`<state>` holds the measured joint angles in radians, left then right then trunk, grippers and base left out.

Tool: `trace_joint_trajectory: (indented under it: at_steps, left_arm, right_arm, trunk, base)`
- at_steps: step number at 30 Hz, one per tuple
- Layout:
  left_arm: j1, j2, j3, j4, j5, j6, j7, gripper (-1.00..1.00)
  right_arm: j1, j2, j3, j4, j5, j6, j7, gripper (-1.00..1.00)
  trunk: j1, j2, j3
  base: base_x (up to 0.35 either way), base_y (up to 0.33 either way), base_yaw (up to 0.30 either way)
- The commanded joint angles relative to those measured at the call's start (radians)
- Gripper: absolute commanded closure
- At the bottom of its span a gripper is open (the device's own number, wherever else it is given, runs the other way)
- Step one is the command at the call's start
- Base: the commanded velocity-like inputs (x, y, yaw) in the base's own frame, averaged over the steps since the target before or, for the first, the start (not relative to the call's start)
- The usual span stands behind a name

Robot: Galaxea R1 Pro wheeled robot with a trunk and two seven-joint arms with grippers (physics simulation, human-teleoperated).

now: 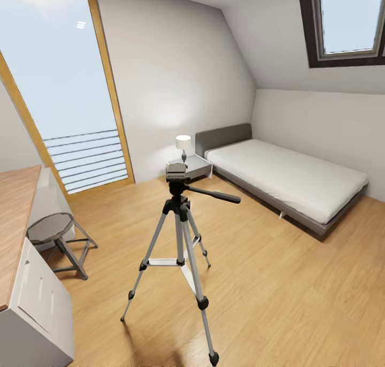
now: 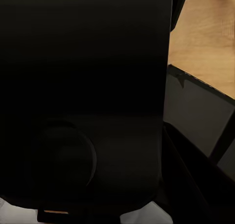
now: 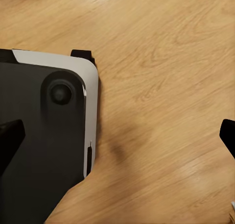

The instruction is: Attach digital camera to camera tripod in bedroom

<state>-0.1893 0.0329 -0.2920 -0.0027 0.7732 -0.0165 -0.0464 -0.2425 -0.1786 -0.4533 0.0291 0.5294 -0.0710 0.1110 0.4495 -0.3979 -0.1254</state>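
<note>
Listing by size: bedroom, light wood floor (image 1: 299,281), pale walls, sloped ceiling with one dark-framed skylight (image 1: 347,19).
Grey low bed (image 1: 289,177), white mattress, against the far wall.
Tall window (image 1: 64,89), wood frame, slatted railing outside.
Wooden counter (image 1: 13,217) over white cabinets, at the near left.
Camera tripod (image 1: 182,249), mid-floor, legs spread, pan handle pointing toward the bed; a small greyish block on its head, identity unclear.
Grey stool (image 1: 53,230) beside the counter.
Bedside table (image 1: 197,166) with white lamp (image 1: 183,142).
Right gripper (image 3: 120,136): fingertips spread wide, nothing between them, above floor and robot base (image 3: 44,150).
Left gripper: state cannot be told; dark housing (image 2: 83,96) blocks its wrist view.
</note>
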Motion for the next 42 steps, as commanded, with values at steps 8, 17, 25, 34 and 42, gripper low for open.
trace_joint_trajectory:
  at_steps: [8,17,25,34,42]
  left_arm:
    - [-0.001,-0.001,-0.009,0.001,0.009,-0.002,-0.006,1.00]
    - [-0.001,-0.001,-0.009,0.001,0.009,-0.002,-0.006,1.00]
    - [-0.001,0.001,-0.008,0.001,0.009,-0.002,-0.006,1.00]
    - [-0.001,0.001,-0.008,0.001,0.009,-0.002,-0.006,1.00]
    - [-0.001,0.002,-0.007,0.001,0.010,-0.002,-0.006,1.00]
  right_arm:
    - [-0.001,-0.001,-0.008,0.003,0.008,-0.006,0.001,-1.00]
    - [-0.001,-0.001,-0.008,0.003,0.008,-0.006,0.001,-1.00]
    - [-0.001,-0.001,-0.008,0.003,0.008,-0.007,0.001,-1.00]
    - [-0.001,-0.002,-0.008,0.003,0.008,-0.007,0.001,-1.00]
    - [-0.001,-0.002,-0.008,0.003,0.008,-0.007,0.001,-1.00]
  trunk:
    - [0.001,-0.002,-0.015]
    - [0.001,-0.002,-0.030]
    - [0.001,-0.002,-0.043]
    - [0.001,-0.002,-0.057]
    - [0.001,-0.002,-0.070]
  base:
    - [0.000,0.000,0.000]
    - [0.000,0.000,0.000]
    - [0.000,0.000,0.000]
    - [0.000,0.000,0.000]
    - [0.000,0.000,0.000]
